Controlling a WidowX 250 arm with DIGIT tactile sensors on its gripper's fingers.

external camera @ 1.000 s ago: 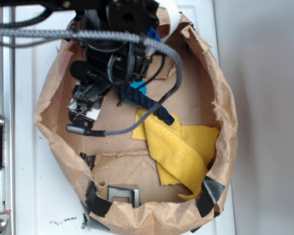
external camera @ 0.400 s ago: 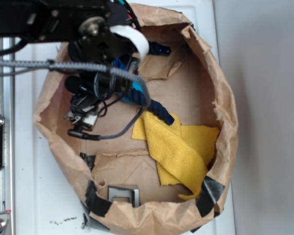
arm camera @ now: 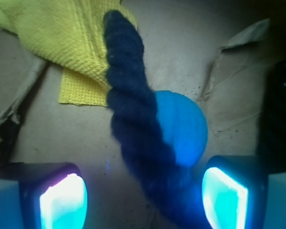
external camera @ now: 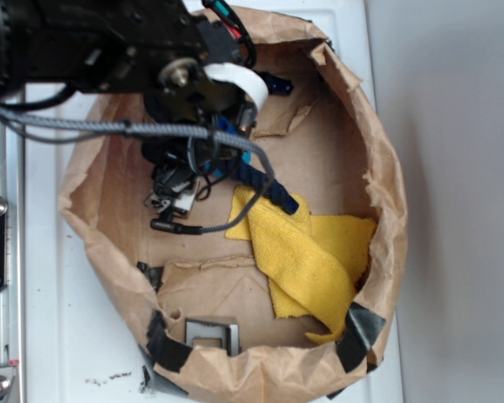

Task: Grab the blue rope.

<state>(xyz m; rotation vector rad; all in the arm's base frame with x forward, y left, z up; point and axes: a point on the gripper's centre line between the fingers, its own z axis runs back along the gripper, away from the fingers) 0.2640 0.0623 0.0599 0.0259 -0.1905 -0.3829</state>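
Tool (arm camera: 143,195) open — its lit fingers (arm camera: 63,200) stand apart on either side of the blue rope (arm camera: 133,119), not touching it. Rope lies on the floor of the paper bag (external camera: 386,193), one end over the yellow cloth (external camera: 307,252), a blue ball (arm camera: 183,126) just right of it — touching, apparently

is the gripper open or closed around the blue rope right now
Open. In the wrist view the gripper has its two fingers spread wide, with the blue rope running between them and a gap showing on the left.
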